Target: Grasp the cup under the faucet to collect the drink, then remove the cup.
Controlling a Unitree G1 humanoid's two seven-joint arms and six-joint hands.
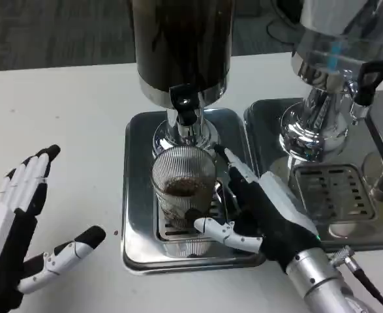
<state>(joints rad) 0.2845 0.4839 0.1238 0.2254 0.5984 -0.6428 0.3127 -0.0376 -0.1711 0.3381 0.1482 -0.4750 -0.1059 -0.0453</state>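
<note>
Reaching openly around the ribbed clear cup (183, 186) from its right side: right hand (260, 212), thumb across the cup's front near the base, other fingers reaching behind. Standing upright on the slotted drip grate of the steel tray (134, 195), directly below the black faucet (184, 104) of the dark drink dispenser (181, 45), holding a shallow pool of brown liquid. Hovering released at the lower left over the white worktop (61, 104): left hand (18, 222), fingers spread, grasping nothing, well apart from the tray. Sitting to the right on its own tray (263, 124): a second dispenser (328, 59) with a clear vessel and chrome stem.
</note>
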